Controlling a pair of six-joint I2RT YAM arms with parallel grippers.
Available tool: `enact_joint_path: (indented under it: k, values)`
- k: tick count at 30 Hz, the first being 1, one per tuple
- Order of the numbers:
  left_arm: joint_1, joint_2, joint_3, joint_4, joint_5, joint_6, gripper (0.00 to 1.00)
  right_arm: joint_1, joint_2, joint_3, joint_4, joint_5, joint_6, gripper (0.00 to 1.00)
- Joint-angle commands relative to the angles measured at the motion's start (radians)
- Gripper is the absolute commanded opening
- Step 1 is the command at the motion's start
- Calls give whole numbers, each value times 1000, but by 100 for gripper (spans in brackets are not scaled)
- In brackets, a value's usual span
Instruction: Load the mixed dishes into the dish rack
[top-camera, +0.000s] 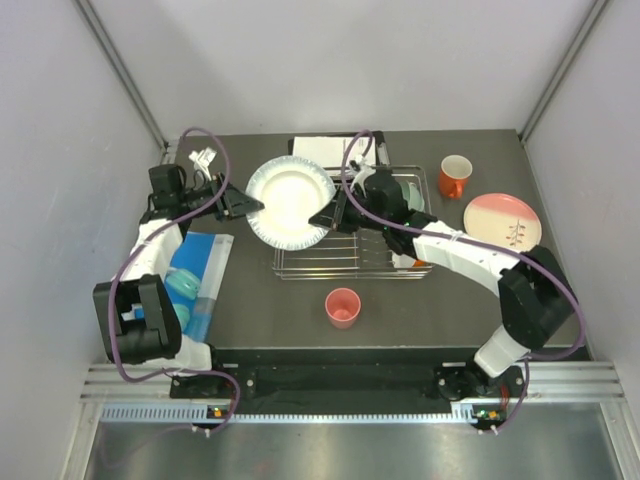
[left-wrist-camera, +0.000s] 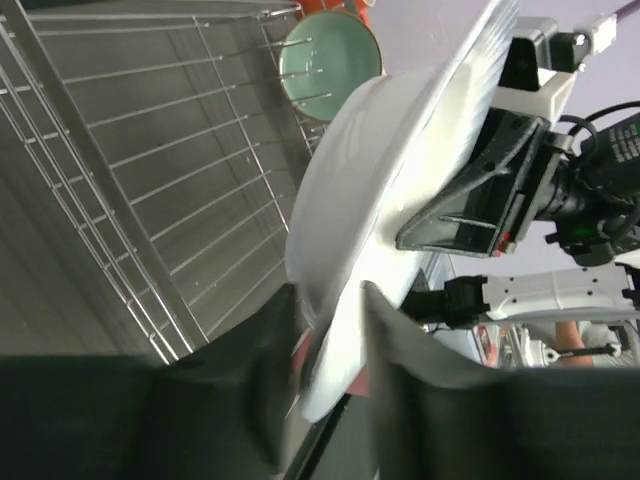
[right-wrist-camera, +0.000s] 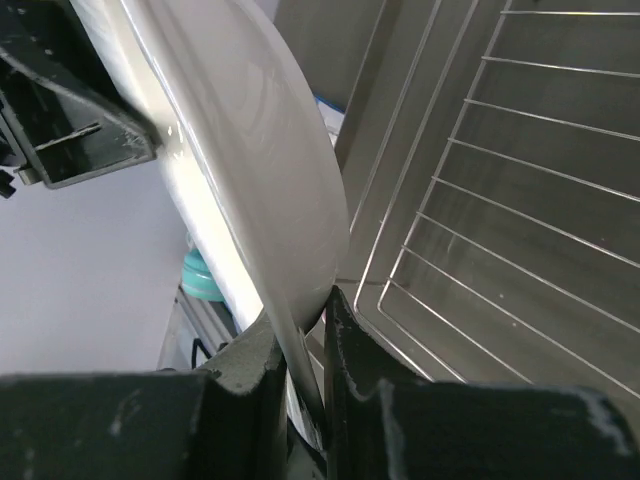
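Plate (top-camera: 290, 203), white, clenched by right jaws, hiding rack (top-camera: 345, 258) corner

My left hand (top-camera: 247, 205) opens around the left rim of the white plate (top-camera: 290, 203), with my forearm stretched toward it. My right hand (top-camera: 320, 217) clamps the plate's opposite edge. That arm reaches in from the plate's right, elbow bent low.
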Motion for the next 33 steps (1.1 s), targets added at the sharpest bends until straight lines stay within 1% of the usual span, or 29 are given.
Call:
enact_joint_path:
  k: [1, 3, 4, 7, 8, 9, 11, 12, 13, 14, 15, 16, 17, 18, 20, 21, 22, 23, 24, 26, 27, 29, 30, 32, 33]
  values:
    - [-12, 44, 58, -234, 9, 142, 53, -5, -132, 46, 156, 64, -155, 0]
    - [-12, 64, 81, -295, -6, 197, 62, -8, -135, 84, 109, 70, -181, 0]
    - [-10, 69, 85, -309, -8, 211, 65, -9, -140, 100, 89, 78, -217, 0]
    - [-9, 78, 104, -335, -11, 231, 68, -17, -152, 144, 29, 91, -279, 0]
    - [-9, 77, 116, -338, -11, 233, 71, -19, -154, 159, 6, 99, -303, 0]
    - [-6, 77, 125, -346, -11, 235, 72, -23, -154, 196, -19, 110, -330, 0]
    - [13, 72, 165, -357, 9, 225, 76, -28, -166, 239, -118, 166, -443, 0]
    - [37, 70, 180, -369, 21, 221, 85, -28, -174, 285, -196, 227, -543, 0]
    - [50, 70, 212, -377, 43, 216, 88, -28, -180, 305, -227, 263, -591, 0]
    - [66, 72, 229, -387, 54, 218, 89, -28, -186, 323, -253, 291, -641, 0]
    - [95, 70, 243, -404, 61, 218, 91, -26, -197, 351, -292, 346, -736, 0]
    - [111, 69, 259, -404, 70, 218, 92, -31, -201, 362, -304, 410, -776, 0]
    - [128, 66, 262, -406, 83, 224, 92, -37, -206, 374, -317, 426, -812, 0]
    - [157, 64, 262, -406, 86, 227, 92, -42, -203, 397, -347, 465, -897, 0]
    - [185, 66, 260, -409, 92, 234, 93, -42, -194, 428, -387, 525, -974, 0]
    - [209, 67, 257, -409, 98, 235, 93, -40, -182, 455, -425, 585, -1052, 0]
    - [220, 73, 253, -418, 100, 235, 93, -39, -177, 465, -438, 619, -1091, 0]
    - [229, 77, 251, -421, 101, 239, 93, -36, -178, 463, -439, 657, -1131, 0]
    - [229, 78, 248, -430, 95, 242, 93, -26, -189, 444, -421, 720, -1219, 0]
    - [225, 72, 231, -426, 87, 248, 93, -19, -209, 410, -381, 771, -1312, 0]
    - [216, 67, 220, -415, 71, 244, 93, -11, -230, 369, -334, 809, -1399, 0]
    - [186, 54, 200, -400, 46, 245, 93, -3, -246, 331, -288, 841, -1479, 0]
    - [173, 54, 196, -400, 22, 247, 93, -2, -255, 304, -257, 858, -1564, 0]
    - [131, 55, 199, -404, -1, 257, 93, 4, -266, 267, -216, 865, -1658, 0]
    - [116, 58, 203, -426, -18, 268, 93, 9, -278, 227, -167, 862, -1739, 0]
